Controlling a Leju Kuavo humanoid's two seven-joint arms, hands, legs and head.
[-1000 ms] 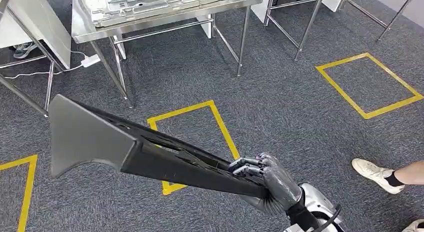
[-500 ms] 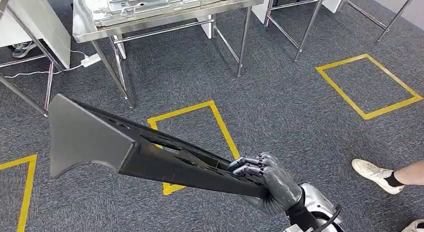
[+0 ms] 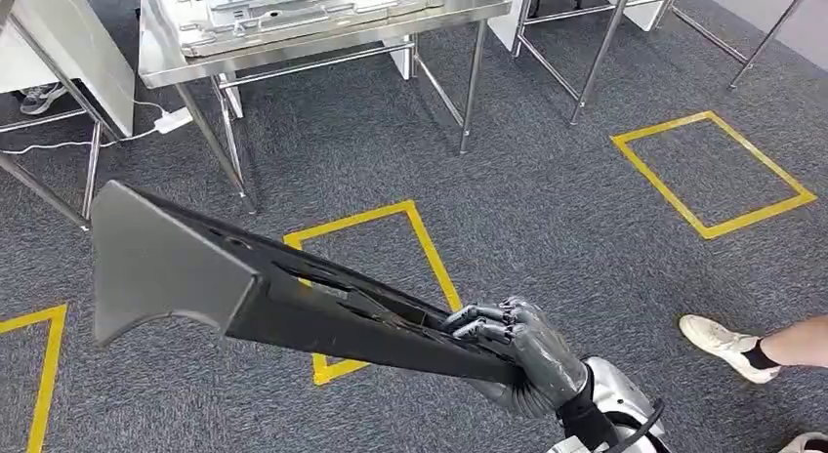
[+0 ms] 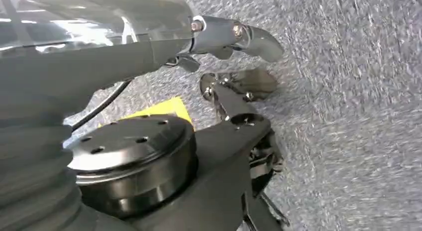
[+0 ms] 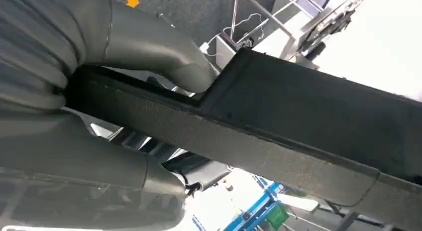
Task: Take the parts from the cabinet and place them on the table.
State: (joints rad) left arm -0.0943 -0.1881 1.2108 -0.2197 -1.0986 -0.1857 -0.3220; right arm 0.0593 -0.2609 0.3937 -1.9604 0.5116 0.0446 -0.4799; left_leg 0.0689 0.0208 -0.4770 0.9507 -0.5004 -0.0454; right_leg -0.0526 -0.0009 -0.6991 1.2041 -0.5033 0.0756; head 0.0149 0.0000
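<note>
A long dark grey part (image 3: 244, 287) with a wide flat end juts out to the left above the carpet in the head view. My right hand (image 3: 522, 360) grips its narrow end, fingers wrapped over the top edge. The right wrist view has the same part (image 5: 298, 126) running across it, with the thick grey thumb (image 5: 149, 47) pressed against it. My left hand (image 4: 74, 52) hangs over the carpet, its fingers open. A steel table (image 3: 322, 45) stands ahead, bearing a pressed metal panel (image 3: 293, 9).
Yellow tape squares (image 3: 376, 277) mark the grey carpet. A second steel frame (image 3: 596, 53) stands to the right of the table. A white board (image 3: 59, 43) leans at the far left. A person's shoe and leg (image 3: 723, 341) are close on my right.
The whole picture has shifted slightly left, so the camera moved. The part stays in my right hand in the same pose.
</note>
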